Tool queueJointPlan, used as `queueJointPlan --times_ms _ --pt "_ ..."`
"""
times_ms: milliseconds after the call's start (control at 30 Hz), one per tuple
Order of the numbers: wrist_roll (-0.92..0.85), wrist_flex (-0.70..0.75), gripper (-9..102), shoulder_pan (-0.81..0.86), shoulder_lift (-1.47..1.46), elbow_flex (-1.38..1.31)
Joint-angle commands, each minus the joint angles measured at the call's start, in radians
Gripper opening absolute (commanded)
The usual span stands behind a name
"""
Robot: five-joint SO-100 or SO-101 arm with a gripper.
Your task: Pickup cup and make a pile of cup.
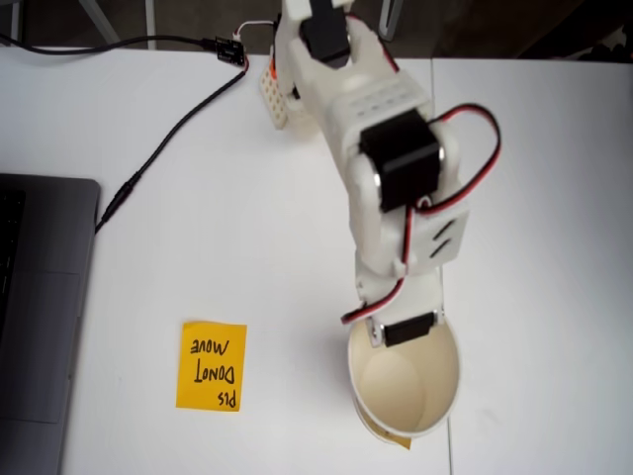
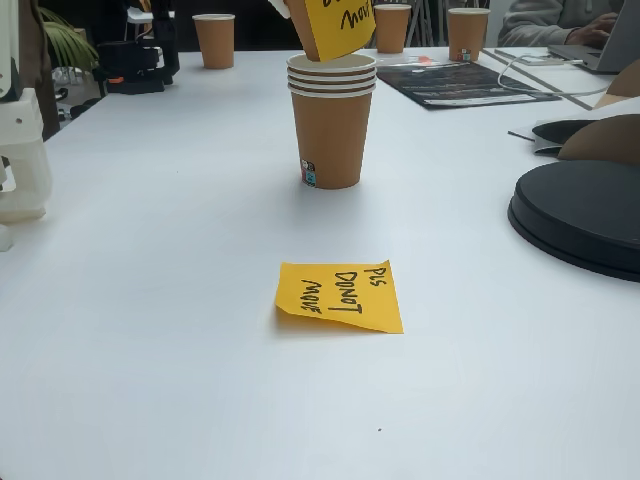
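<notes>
1. One cup (image 2: 322, 30), paper, brown outside and cream inside, is held off the table and tilted. A yellow note with handwriting is stuck on its side. In a fixed view from the side, its base sits right at the mouth of the pile; whether it touches cannot be told. In a fixed view from above, the cup (image 1: 404, 386) shows its open mouth.
2. One pile of cups (image 2: 331, 125), the same brown, stands upright on the white table (image 2: 150, 300) with several rims stacked at its top.
3. One gripper (image 1: 406, 332), white with black motors and red wiring, is closed over the near rim of the cup, one finger inside the mouth.
4. One orange sticky note (image 2: 340, 295), handwritten, lies flat on the table, well apart from the pile; from above, the note (image 1: 211, 366) lies left of the cup.
5. One grey laptop (image 1: 40, 317) sits at the left edge, seen from above.
6. One black cable (image 1: 168, 139) runs across the table towards the arm's base.
7. Three more brown cups (image 2: 214, 40) stand far back on the table.
8. One black round object (image 2: 580, 215) rests at the right edge.
</notes>
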Motion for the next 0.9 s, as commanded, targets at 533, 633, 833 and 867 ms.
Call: queueJointPlan --times_ms 533,633,833,867 --pt "0.005 0.008 -7 -0.008 0.017 0.031" --pt "0.005 0.008 -7 -0.008 0.020 0.031" --pt "0.005 0.008 -7 -0.008 0.037 0.018" --pt "0.006 0.008 -7 -0.009 0.049 0.023"
